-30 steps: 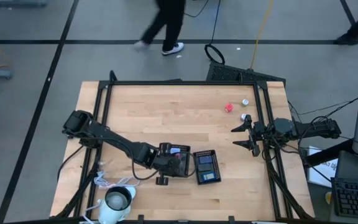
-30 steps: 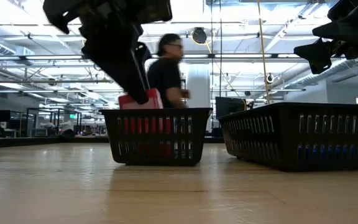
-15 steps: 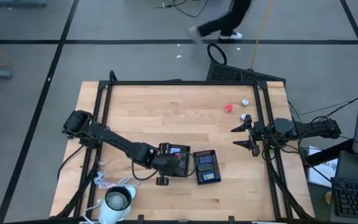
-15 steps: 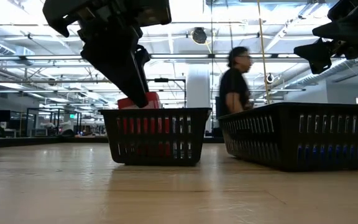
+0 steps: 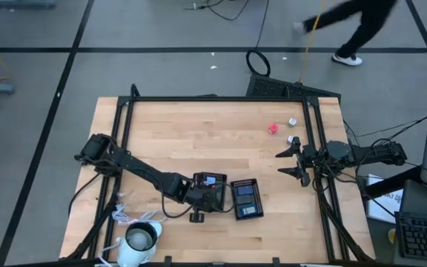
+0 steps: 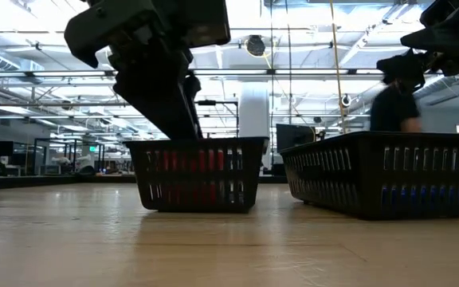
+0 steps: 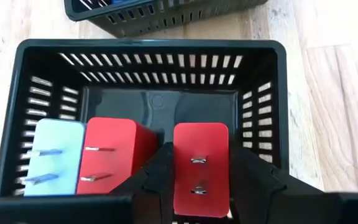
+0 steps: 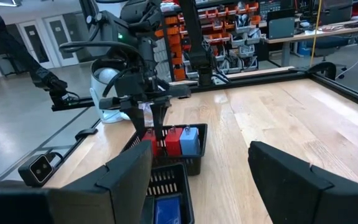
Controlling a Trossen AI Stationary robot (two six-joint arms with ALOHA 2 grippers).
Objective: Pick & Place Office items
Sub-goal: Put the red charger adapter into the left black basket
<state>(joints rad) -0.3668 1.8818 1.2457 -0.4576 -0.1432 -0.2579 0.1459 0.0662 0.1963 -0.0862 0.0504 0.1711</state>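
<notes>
Left gripper [image 7: 201, 180] half hidden by tray [image 7: 272, 93] rim, clamped on red block [image 7: 200, 158], right gripper [image 5: 291, 162] spread wide, empty.

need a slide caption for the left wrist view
Left gripper holds a red block with two metal prongs over a black slotted tray, beside a second red block and a light blue block.

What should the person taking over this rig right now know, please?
Left gripper: shut on a red block, held inside the left black basket, not yet released.
Right gripper: open, empty, waiting at the table's right edge.
Done: another red block and a light blue block already stand in that basket; blue pieces lie in the second basket.
Left: one red piece and two silvery round bits at the far right.
</notes>
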